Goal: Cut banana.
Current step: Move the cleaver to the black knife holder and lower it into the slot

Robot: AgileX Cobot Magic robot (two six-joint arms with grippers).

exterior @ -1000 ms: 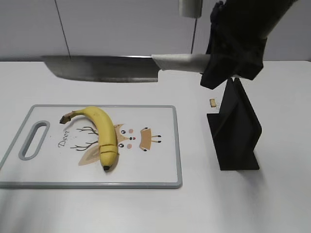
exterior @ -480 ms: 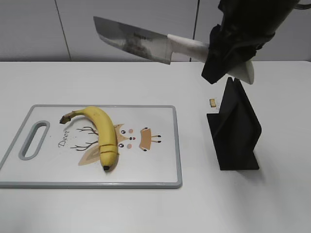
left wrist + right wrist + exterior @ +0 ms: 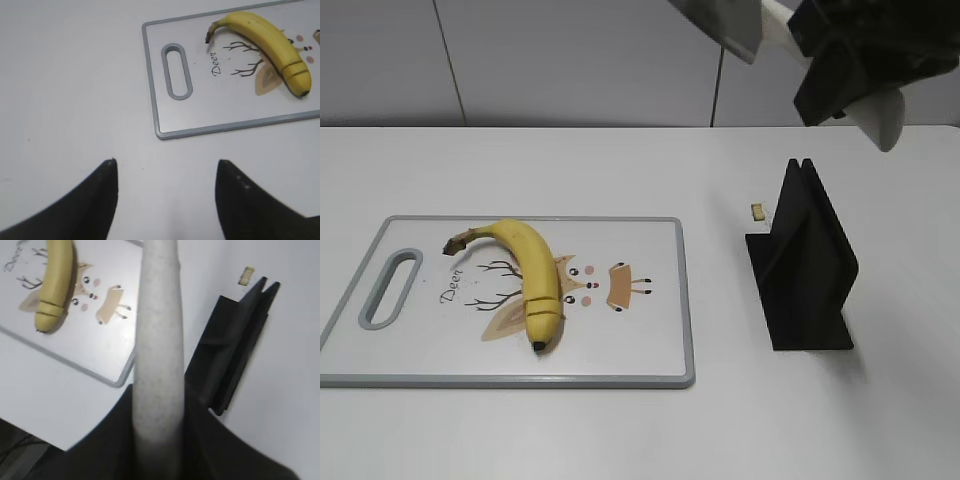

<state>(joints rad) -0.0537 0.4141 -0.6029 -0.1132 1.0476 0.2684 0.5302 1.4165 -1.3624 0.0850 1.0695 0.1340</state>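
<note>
The yellow banana [image 3: 532, 275] lies on the white cutting board [image 3: 650, 340], black tip toward the front, dark cut lines across its lower part. It also shows in the left wrist view [image 3: 267, 42] and the right wrist view [image 3: 56, 285]. My right gripper [image 3: 840, 60] is shut on the knife's pale speckled handle [image 3: 157, 350] and holds the knife [image 3: 725, 20] high at the top right, blade mostly out of frame. My left gripper [image 3: 165, 165] is open and empty over bare table, left of the board [image 3: 200, 112].
A black knife stand [image 3: 805, 265] stands right of the board, also in the right wrist view [image 3: 235, 340]. A small tan scrap [image 3: 758, 211] lies by the stand. A grey wall runs along the table's back edge.
My right gripper has lifted the knife up and to the right, from level above the board to tilted near the top edge. The banana and board have not moved.
</note>
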